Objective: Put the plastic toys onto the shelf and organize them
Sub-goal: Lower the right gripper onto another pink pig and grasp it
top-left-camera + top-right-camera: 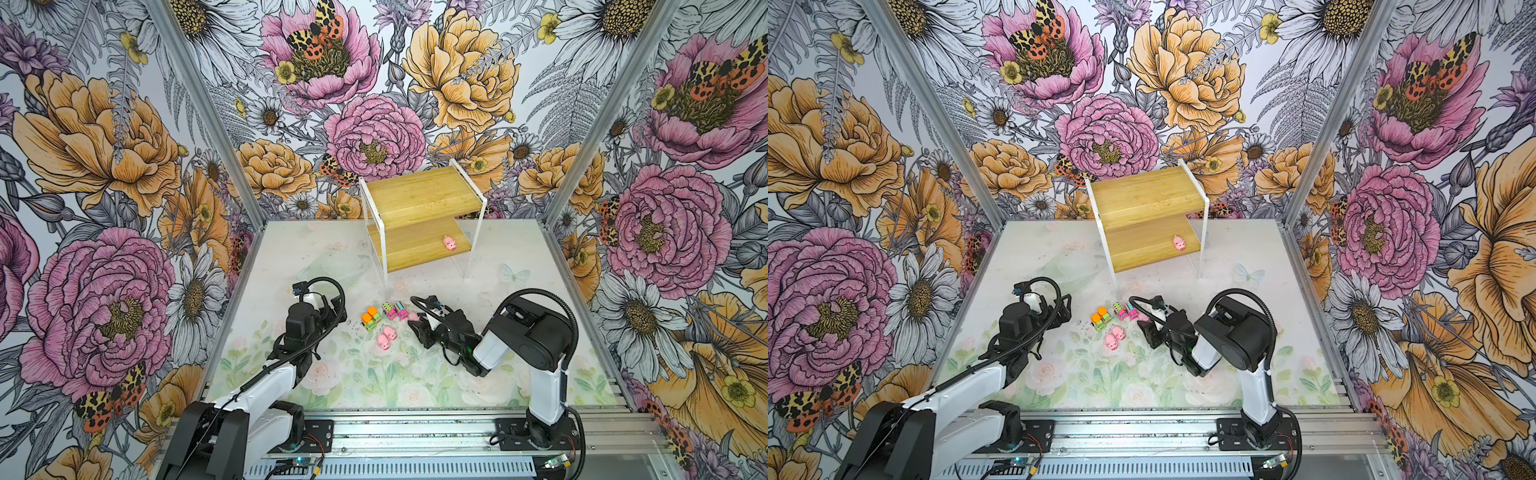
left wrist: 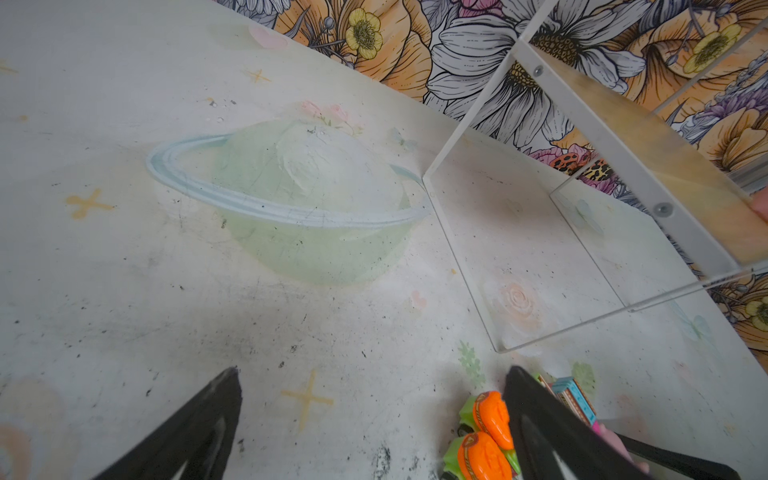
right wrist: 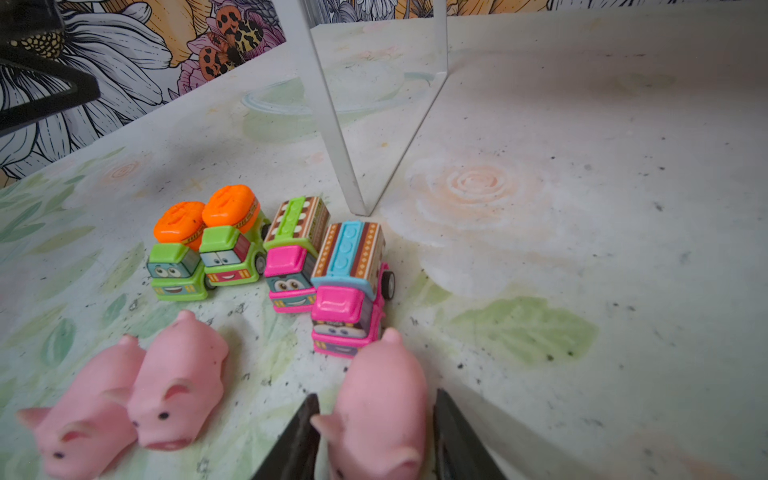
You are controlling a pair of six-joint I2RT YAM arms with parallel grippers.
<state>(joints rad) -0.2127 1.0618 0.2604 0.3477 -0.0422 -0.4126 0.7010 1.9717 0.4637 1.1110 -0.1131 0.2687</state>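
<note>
Top views both show the shelf (image 1: pixel 415 195) at the back of the table (image 1: pixel 286 249). A shelf pig (image 1: pixel 449 243) (image 1: pixel 1179 242) lies near the right end of its lower board, snout turned toward the front edge. The other toys cluster on the table ahead of the shelf, between the arms. Two orange-and-green trucks (image 1: pixel 371 318), the green-topped pink truck (image 1: pixel 389 311) and the blue-topped pink truck (image 1: pixel 401 309) form a row with roughly parallel long axes. A pair of pigs (image 1: pixel 386 337) lies just nearer the front. The left gripper (image 1: pixel 336 309) hangs left of the row, apart from it. The right gripper (image 1: pixel 417 323) reaches in from the right and hides most of a fourth pig (image 1: pixel 413 316).

Left wrist view: the left gripper (image 2: pixel 372 374) has its fingers spread wide over bare table. The drums of the orange-and-green trucks (image 2: pixel 490 419) show just inside one finger, which covers most of the blue-topped pink truck (image 2: pixel 575 395). Beyond are a ringed planet print (image 2: pixel 291 199) and the shelf (image 2: pixel 602 141).

Right wrist view: only here do the painted faces show. All four trucks point their cabs at the camera, with a shelf leg (image 3: pixel 332 124) just behind the blue-topped pink truck (image 3: pixel 349 286). The pair of pigs (image 3: pixel 178 382) lies flank to flank, snouts toward the camera. The fourth pig (image 3: pixel 382 374) lies lengthwise between the right gripper (image 3: pixel 376 399) fingers, rump against that truck's front. The fingers sit close along both flanks; whether they pinch it I cannot tell.
</note>
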